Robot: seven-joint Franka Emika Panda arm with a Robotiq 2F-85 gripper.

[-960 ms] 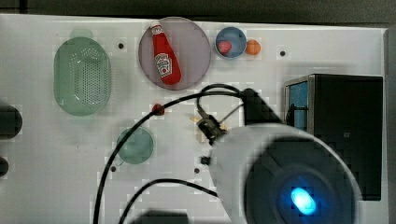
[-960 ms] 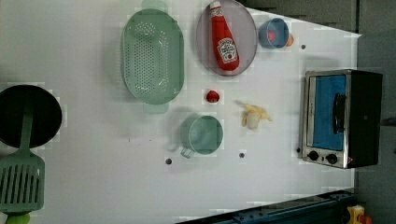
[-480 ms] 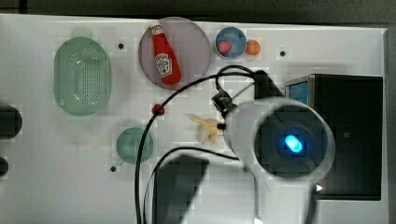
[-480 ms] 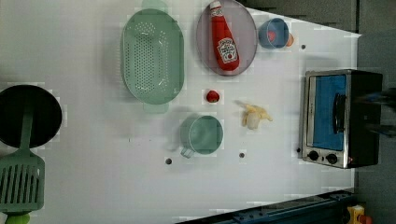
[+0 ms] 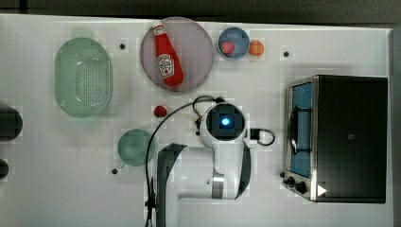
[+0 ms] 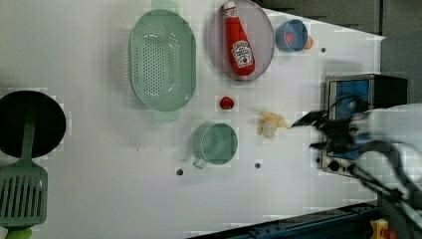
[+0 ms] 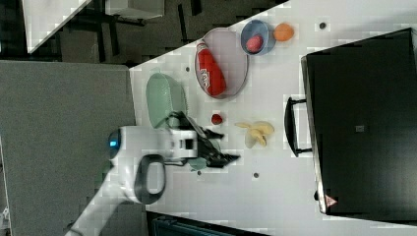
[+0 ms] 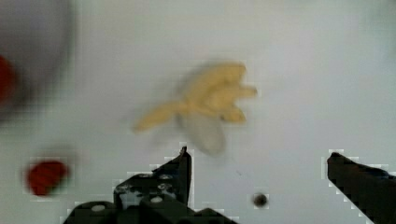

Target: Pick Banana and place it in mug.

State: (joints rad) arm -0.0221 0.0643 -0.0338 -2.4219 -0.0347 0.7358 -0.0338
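Note:
The banana [image 6: 270,124] is pale yellow and stubby, with peel strips splayed out, and lies flat on the white table between the mug and the oven. It also shows as the banana [image 7: 256,132] and the banana [image 8: 210,100]. The mug [image 6: 215,144] is a small round pale green cup, standing at the left view's left of the banana, also seen as the mug [image 5: 136,147]. My gripper [image 6: 311,133] hangs open above the table, at the left view's right of the banana and apart from it. Nothing is between the fingers [image 8: 180,163] of my gripper [image 8: 261,161]. In the top view my wrist covers the banana.
A toaster oven [image 5: 338,137] stands at the top view's right. A plate [image 5: 194,35] holds a ketchup bottle [image 5: 166,59]. Beside it are a blue cup [image 5: 234,43] and an orange ball [image 5: 256,48]. A small red fruit [image 5: 160,111] and a green basket [image 5: 82,78] lie nearby.
The arm has come down, with the wrist above the banana, hiding it in the top view. In the left view the gripper has come in from the right. The jaws stay open.

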